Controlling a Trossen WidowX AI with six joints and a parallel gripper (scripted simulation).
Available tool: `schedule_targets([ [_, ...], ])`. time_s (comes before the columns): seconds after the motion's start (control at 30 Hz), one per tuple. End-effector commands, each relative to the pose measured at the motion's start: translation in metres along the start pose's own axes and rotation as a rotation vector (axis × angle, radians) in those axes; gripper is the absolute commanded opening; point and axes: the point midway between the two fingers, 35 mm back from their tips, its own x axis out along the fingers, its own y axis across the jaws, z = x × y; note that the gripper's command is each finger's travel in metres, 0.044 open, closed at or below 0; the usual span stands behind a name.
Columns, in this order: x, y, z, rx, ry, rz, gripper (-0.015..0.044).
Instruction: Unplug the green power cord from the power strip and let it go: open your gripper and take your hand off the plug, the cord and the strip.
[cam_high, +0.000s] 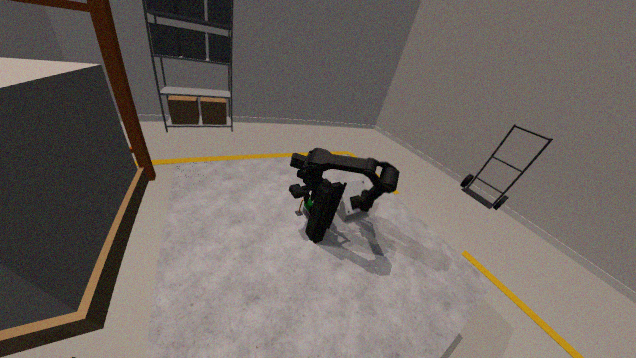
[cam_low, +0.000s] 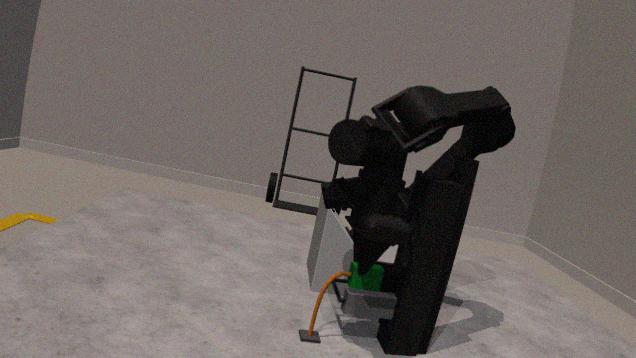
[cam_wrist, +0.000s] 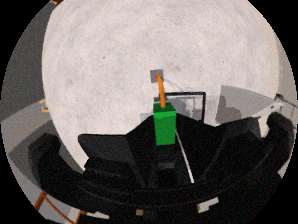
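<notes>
Wrist view shows the plug (cam_high: 309, 204) (cam_low: 366, 278) (cam_wrist: 164, 126) as a bright green block with a darker top edge, and from its far end an orange cord (cam_high: 301, 205) (cam_low: 318, 305) (cam_wrist: 161, 91) is led to a small grey plate (cam_high: 299, 213) (cam_low: 309, 336) (cam_wrist: 153, 75) on the pale mat (cam_high: 240, 280) (cam_low: 150, 280) (cam_wrist: 110, 65). The plug is gripped between the dark fingers of the gripper (cam_high: 310, 199) (cam_low: 367, 266) (cam_wrist: 164, 131), which are closed against it from both sides. In the exterior view, the cord is seen bent in an arch down to the plate, and the plug is seen standing upright on top of the grey power strip (cam_low: 370, 303); whether its prongs are seated cannot be told. Only a sliver of green is shown in the top view, where most of the plug is hidden by a tall, tilted black slab (cam_high: 326, 212) (cam_low: 436, 250). The strip's end is likewise covered by that slab in the exterior view. Near the strip, a light grey box (cam_low: 327, 250) is partly blocked by the gripper. Well apart, a hand truck (cam_high: 493, 157) (cam_low: 290, 129) is placed by the wall, and brown boxes (cam_high: 184, 110) are kept on a shelf unit (cam_high: 232, 75).
</notes>
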Motion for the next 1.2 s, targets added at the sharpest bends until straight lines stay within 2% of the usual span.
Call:
schedule_targets([
  [0.0,-0.001,0.001,0.004,-0.003,-0.001,0.003,0.0000],
  [1.17,-0.008,0.001,0.059,0.001,-0.003,0.003,0.0000],
])
